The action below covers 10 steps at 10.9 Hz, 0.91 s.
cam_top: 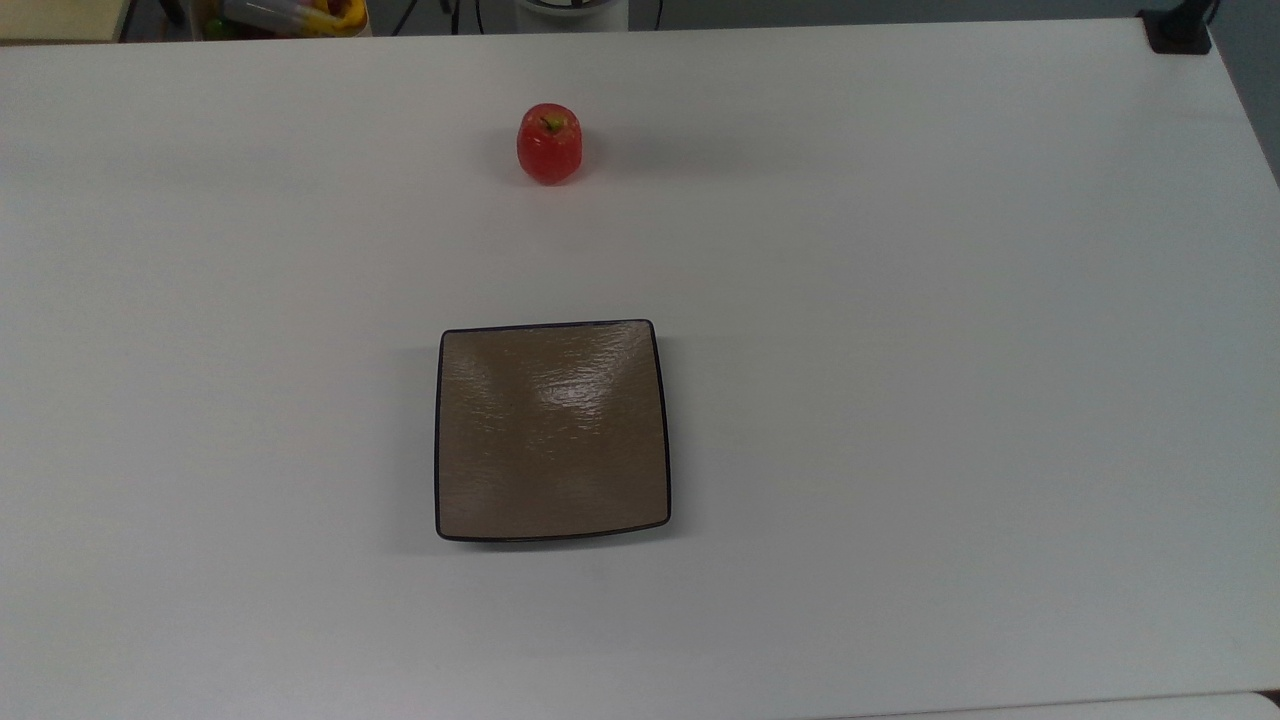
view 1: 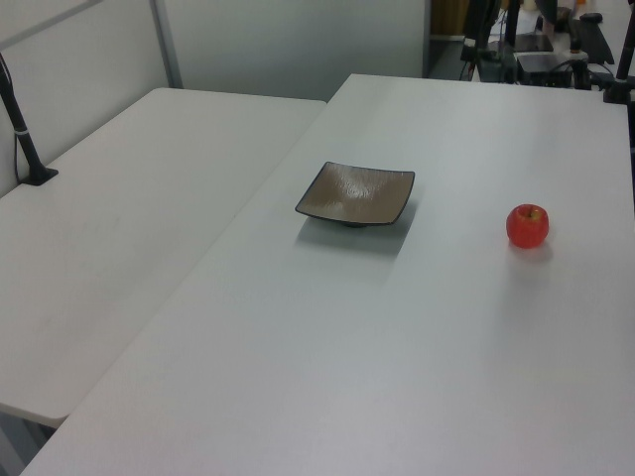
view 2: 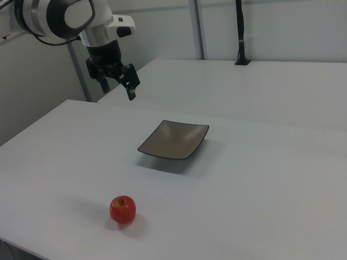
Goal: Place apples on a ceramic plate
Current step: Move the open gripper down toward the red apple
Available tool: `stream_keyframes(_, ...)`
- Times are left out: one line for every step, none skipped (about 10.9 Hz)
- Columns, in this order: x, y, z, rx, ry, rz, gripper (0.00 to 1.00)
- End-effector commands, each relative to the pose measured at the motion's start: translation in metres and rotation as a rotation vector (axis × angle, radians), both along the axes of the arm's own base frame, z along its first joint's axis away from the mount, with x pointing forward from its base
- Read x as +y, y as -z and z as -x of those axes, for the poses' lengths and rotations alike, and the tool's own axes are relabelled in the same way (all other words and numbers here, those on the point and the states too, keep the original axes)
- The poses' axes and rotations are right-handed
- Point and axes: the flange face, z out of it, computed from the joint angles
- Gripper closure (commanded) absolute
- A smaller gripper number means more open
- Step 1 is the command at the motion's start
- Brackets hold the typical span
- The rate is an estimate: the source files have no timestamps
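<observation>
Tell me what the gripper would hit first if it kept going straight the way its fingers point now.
The gripper hangs high in the right view, fingers aimed down. Straight on, it would likely meet bare white table first, short of the plate and far from the apple. Depth is uncertain.

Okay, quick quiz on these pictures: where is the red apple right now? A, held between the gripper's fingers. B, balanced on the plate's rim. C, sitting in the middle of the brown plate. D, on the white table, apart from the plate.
D: the apple rests on the bare white table, well clear of the empty brown plate, while the gripper hangs in the air holding nothing.
</observation>
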Motion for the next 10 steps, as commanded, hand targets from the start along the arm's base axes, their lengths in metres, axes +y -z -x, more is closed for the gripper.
stream_keyframes(0.0042,0.0030,0.0080,0.008,-0.034,-0.004,0.00)
stream_keyframes(0.0042,0.0031,0.0080,0.008,-0.034,-0.004,0.00)
stream_keyframes(0.0041,0.0031,0.0080,0.008,-0.034,-0.002,0.00)
stream_keyframes(0.0042,0.0031,0.0080,0.009,-0.033,-0.004,0.00)
stream_keyframes(0.0042,0.0023,0.0080,0.007,-0.033,-0.004,0.00)
stream_keyframes(0.0033,0.0023,0.0079,0.007,-0.031,-0.003,0.00)
stream_keyframes(0.0042,0.0023,0.0080,0.007,-0.033,-0.004,0.00)
stream_keyframes(0.0042,0.0025,0.0081,0.008,-0.034,-0.004,0.00)
stream_keyframes(0.0035,0.0049,0.0104,0.032,-0.040,-0.002,0.00)
stream_keyframes(0.0041,0.0077,0.0133,0.060,-0.052,0.003,0.00)
